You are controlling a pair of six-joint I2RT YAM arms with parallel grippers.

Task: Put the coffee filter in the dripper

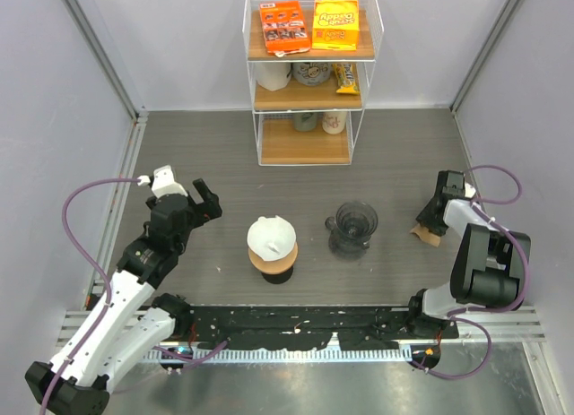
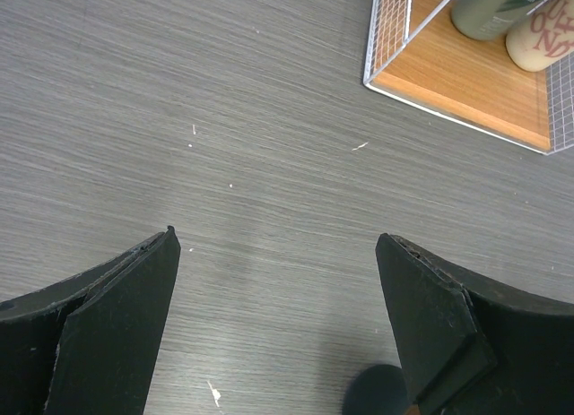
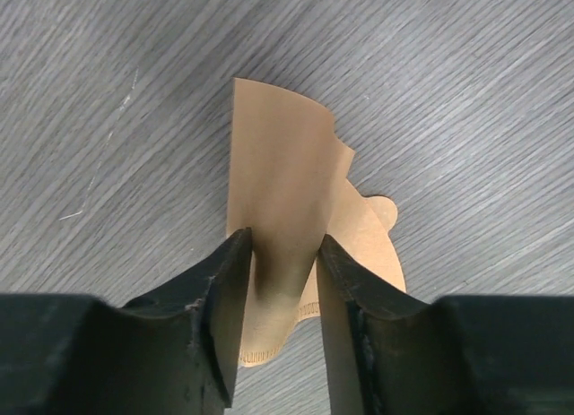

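From above, the right gripper (image 1: 434, 220) is low on the right side of the grey wood-look table (image 1: 395, 155), on top of the brown paper coffee filter (image 1: 429, 235). The dark see-through dripper (image 1: 352, 225) stands well apart from it, nearer the middle. A white cone on a round wooden base (image 1: 272, 246) stands beside the dripper. The left gripper (image 1: 211, 200) hangs far off on the left, wide open and holding nothing. A white wire rack with wooden shelves (image 1: 305, 83) stands at the back. This view shows how far the filter must travel, but not the pinch itself. The left wrist view shows the left gripper (image 2: 276, 240) wide open over bare table, with a corner of the rack (image 2: 466, 83) and part of a dark round thing at the bottom edge. It shows no filter and no dripper. The right wrist view shows what the others miss. The right gripper (image 3: 285, 245) is closing from both sides on a fold of the filter (image 3: 287, 182) that stands up, while the rest lies flat on the table. So it does not have the paper yet. I think the fold could slip out when lifted, because paper is smooth and floppy. It could also crumple and then not sit well inside the dripper. A low carry might bump the dripper and tip it.
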